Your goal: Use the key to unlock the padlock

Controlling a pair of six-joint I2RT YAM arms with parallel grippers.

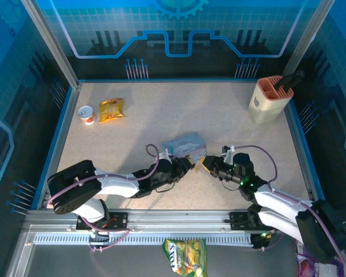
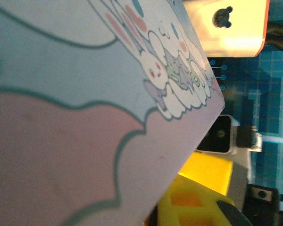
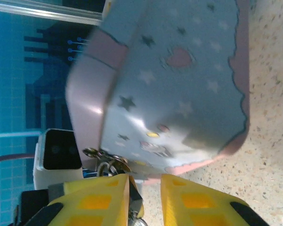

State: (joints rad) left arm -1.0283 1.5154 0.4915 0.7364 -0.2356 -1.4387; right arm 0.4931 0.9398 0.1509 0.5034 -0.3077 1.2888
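The grey-blue tin [image 1: 184, 143] with cartoon print lies mid-table. It lies very close across the left wrist view [image 2: 85, 117]. My left gripper [image 1: 188, 164] is at its near edge and looks shut on it, with one yellow finger [image 2: 198, 205] against the tin's rim. The padlock [image 3: 135, 197] hangs at the tin's front corner, its thin silvery shackle [image 3: 103, 167] above the dark body. My right gripper [image 3: 145, 200] is open. The dark body rests against the inner face of the right gripper's left finger [image 3: 94, 202], with a gap to the other finger. I cannot make out the key.
A beige utensil holder [image 1: 269, 99] stands at the back right. A yellow snack packet [image 1: 111, 109] and a small cup [image 1: 86, 114] lie at the back left. Another snack bag [image 1: 185, 257] sits on the front rail below the arm bases.
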